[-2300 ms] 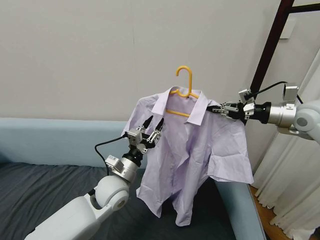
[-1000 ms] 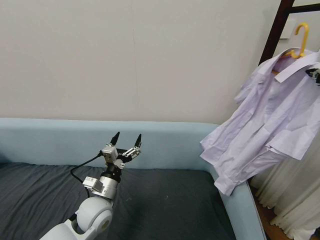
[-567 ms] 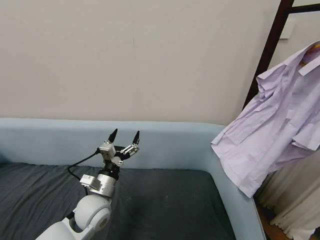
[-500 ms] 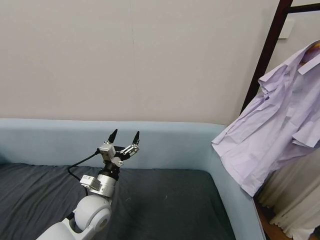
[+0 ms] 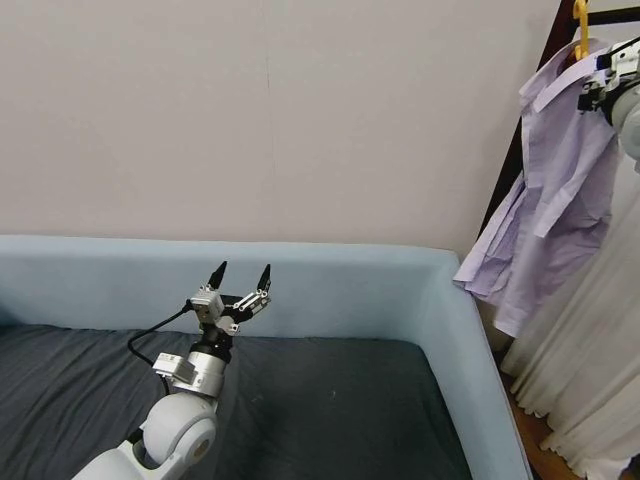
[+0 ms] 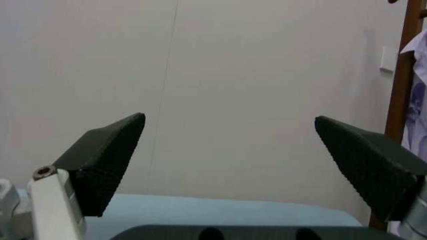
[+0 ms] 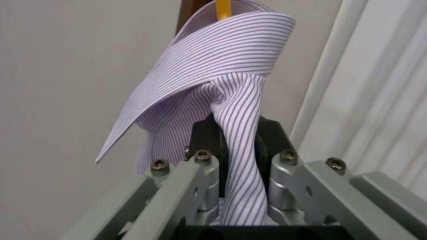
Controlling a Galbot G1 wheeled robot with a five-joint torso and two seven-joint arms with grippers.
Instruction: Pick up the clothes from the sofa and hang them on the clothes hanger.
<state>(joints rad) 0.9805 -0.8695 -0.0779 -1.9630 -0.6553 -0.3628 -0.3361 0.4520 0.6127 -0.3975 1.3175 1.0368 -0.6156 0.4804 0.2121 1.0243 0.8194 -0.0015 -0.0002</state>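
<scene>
Before me a plain pale wall (image 5: 300, 120) rises behind a light-blue sofa (image 5: 330, 272) with a dark seat (image 5: 330, 420); white curtains (image 5: 590, 380) hang on my right.

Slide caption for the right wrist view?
Right gripper shut on the striped shirt just below its yellow hanger.

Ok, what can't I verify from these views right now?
- Head view: the hanger hook runs off the top edge, so whether it is on the rack cannot be told.
- Head view: the right gripper is cut by the right edge.
- Right wrist view: the shirt it grips covers its fingertips.
- The left gripper hovers open over the sofa.
</scene>
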